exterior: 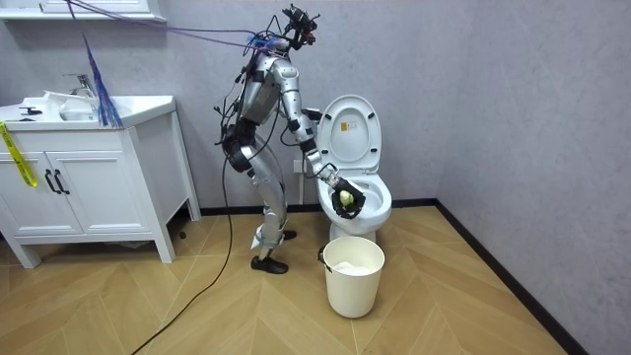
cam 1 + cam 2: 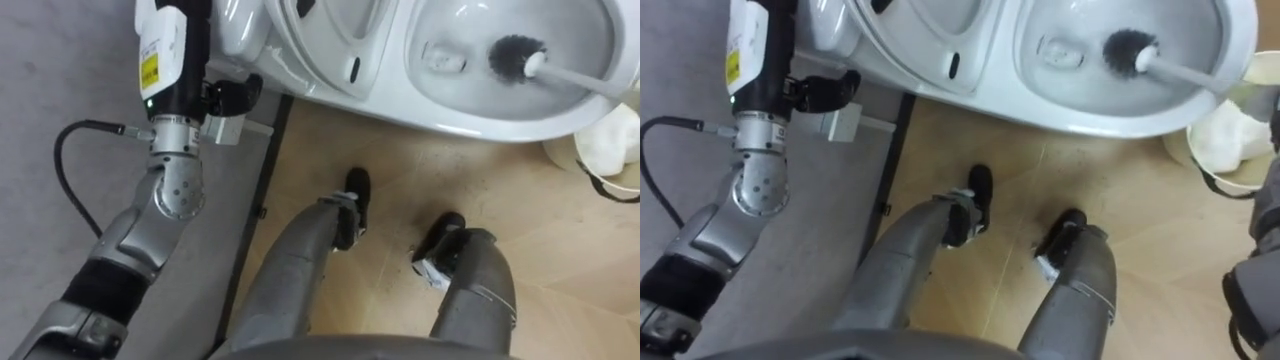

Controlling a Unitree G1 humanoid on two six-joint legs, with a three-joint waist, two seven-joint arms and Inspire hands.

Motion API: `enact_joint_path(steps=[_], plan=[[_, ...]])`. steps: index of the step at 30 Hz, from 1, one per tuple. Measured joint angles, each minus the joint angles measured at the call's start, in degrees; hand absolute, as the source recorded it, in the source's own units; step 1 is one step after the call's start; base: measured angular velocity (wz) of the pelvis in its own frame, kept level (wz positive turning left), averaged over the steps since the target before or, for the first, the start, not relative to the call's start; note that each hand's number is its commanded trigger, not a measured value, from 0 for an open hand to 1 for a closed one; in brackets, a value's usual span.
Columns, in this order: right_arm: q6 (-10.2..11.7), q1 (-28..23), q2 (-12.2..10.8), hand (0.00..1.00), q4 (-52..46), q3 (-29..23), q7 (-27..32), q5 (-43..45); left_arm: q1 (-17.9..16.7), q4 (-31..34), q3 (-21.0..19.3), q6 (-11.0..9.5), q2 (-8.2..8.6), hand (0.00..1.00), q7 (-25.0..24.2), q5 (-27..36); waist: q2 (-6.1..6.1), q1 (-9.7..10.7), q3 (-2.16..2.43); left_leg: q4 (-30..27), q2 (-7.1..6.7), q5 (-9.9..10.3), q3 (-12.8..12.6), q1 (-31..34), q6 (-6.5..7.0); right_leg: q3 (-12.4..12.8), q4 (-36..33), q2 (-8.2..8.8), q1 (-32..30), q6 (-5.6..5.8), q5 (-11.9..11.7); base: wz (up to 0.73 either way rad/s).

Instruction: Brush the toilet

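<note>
The white toilet [image 2: 470,122] stands with its lid [image 1: 350,128] up. The black head of the toilet brush [image 2: 515,56] is down inside the bowl, and its white handle [image 2: 585,78] runs off to the right edge. In the room view my right hand [image 1: 345,198] hangs over the bowl, curled round the brush's grip. My left hand [image 2: 170,60] reaches up beside the tank at the upper left, and its fingers run out of the top of the picture. I stand bent forward beside the bowl.
A cream bucket [image 1: 353,276] with white cloth in it stands on the wooden floor to my right, close to the bowl [image 2: 610,150]. A dark baseboard [image 2: 255,200] and grey wall lie on my left. A white vanity cabinet [image 1: 89,187] stands at the room view's left.
</note>
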State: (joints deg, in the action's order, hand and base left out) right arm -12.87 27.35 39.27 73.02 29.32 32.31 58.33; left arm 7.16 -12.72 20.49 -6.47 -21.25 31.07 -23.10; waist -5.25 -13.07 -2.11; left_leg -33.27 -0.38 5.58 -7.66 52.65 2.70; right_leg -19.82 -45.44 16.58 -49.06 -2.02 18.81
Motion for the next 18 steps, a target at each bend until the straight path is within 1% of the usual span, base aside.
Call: enact_joint_path(steps=[1, 2, 3, 4, 5, 6, 8, 9, 10, 11, 16, 18], plan=[[-0.10, -0.56, -0.30, 1.00, -0.45, 0.42, 0.56, 0.92, 0.00, -0.26, 0.18, 0.06, -0.01, 0.00, 0.00, 0.00, -0.11, -0.13, 0.07, 0.16, 0.01, 0.00, -0.03, -0.23, 0.00, 0.03, 0.03, -0.15, 0.18, -0.01, -0.01, -0.06], [-0.59, -1.53, -1.10, 1.00, -1.65, 1.01, 1.79, 1.94, -0.02, -0.68, 0.51, 0.35, 0.02, 0.00, 0.09, 0.00, 0.02, -0.32, -0.01, 0.69, 0.09, -0.13, 0.00, -0.65, 0.01, 0.16, 0.34, -0.74, 0.49, -0.03, -0.04, -0.04], [-1.06, -2.19, -2.05, 1.00, -2.34, 1.68, 2.85, 2.34, -0.01, -0.73, 0.81, 0.96, 0.15, 0.00, 0.10, 0.00, -0.39, -0.86, 0.26, 1.02, 0.55, -0.30, -0.01, -0.90, -0.13, 0.12, 1.20, -1.35, 0.77, -0.20, -0.40, -0.10], [-1.32, -2.54, -2.62, 1.00, -2.81, 1.99, 3.20, 2.33, -0.01, -0.80, 1.09, 1.22, 0.32, 0.00, 0.11, 0.00, -0.45, -1.15, 0.27, 1.19, 0.80, -0.35, 0.04, -1.04, -0.22, 0.12, 1.75, -1.79, 1.01, -0.30, -0.65, -0.12], [-1.76, -3.28, -3.90, 1.00, -4.02, 2.07, 3.31, 2.46, -0.21, -0.92, 1.20, 1.44, 0.54, 0.00, 0.25, -0.06, -0.34, -1.53, 0.19, 2.04, 0.90, -0.58, 0.14, -1.54, -0.53, -0.21, 2.49, -2.04, 1.62, -0.45, -0.84, -0.04], [-2.38, -3.76, -5.54, 1.00, -4.93, 2.04, 3.55, 2.47, -0.47, -1.47, 1.42, 1.43, 0.55, 0.00, 0.81, -0.06, -0.86, -1.63, 0.42, 2.64, 1.04, -0.77, 0.49, -2.01, -0.72, -0.43, 3.45, -2.63, 2.33, -0.40, -1.01, 0.00], [-3.18, -4.21, -7.31, 1.00, -5.39, 2.04, 3.80, 2.45, -0.46, -2.75, 2.11, 1.41, 0.91, 0.00, 1.55, -0.04, -1.09, -1.59, 0.49, 3.39, 1.23, -0.82, 0.45, -2.87, -0.82, -1.06, 4.35, -2.80, 3.49, -0.44, -1.05, 0.07], [-3.73, -4.86, -7.39, 1.00, -5.90, 2.05, 3.76, 2.46, -0.59, -3.25, 2.41, 1.41, 1.58, 0.00, 1.97, 0.02, -1.72, -1.59, 0.49, 3.68, 1.39, -0.84, 0.21, -3.25, -0.82, -1.48, 5.00, -2.94, 4.27, -0.41, -1.04, 0.09], [-4.02, -4.97, -7.38, 1.00, -6.24, 2.05, 3.71, 2.45, -0.79, -3.25, 2.53, 1.41, 1.79, 0.00, 2.03, 0.10, -1.88, -1.61, 0.60, 3.67, 1.53, -0.84, -0.11, -3.28, -0.81, -1.48, 5.15, -3.04, 4.38, -0.35, -1.01, 0.00], [-4.25, -5.04, -7.46, 1.00, -6.61, 2.05, 3.67, 2.45, -1.20, -3.18, 2.76, 1.39, 1.87, 0.00, 2.36, 0.10, -2.04, -1.67, 0.62, 3.67, 1.76, -0.85, -0.25, -3.29, -0.80, -1.47, 5.64, -3.34, 4.56, -0.34, -1.00, 0.00], [-4.19, -4.87, -8.07, 1.00, -7.13, 2.04, 3.41, 1.94, -2.07, -3.18, 2.67, 1.36, 1.75, 0.00, 3.54, 0.56, -2.19, -1.59, 0.57, 3.71, 1.89, -0.87, -0.25, -3.22, -0.85, -1.48, 5.66, -3.51, 4.61, -0.56, -0.45, 0.02], [-4.18, -4.56, -8.26, 1.00, -7.13, 2.06, 3.29, 1.30, -2.05, -3.18, 2.29, 1.21, 1.73, 0.00, 3.54, 1.06, -2.18, -1.81, 0.48, 3.67, 2.22, -0.89, -0.23, -3.08, -0.93, -1.60, 5.83, -3.54, 4.61, -0.79, -0.27, 0.00]])
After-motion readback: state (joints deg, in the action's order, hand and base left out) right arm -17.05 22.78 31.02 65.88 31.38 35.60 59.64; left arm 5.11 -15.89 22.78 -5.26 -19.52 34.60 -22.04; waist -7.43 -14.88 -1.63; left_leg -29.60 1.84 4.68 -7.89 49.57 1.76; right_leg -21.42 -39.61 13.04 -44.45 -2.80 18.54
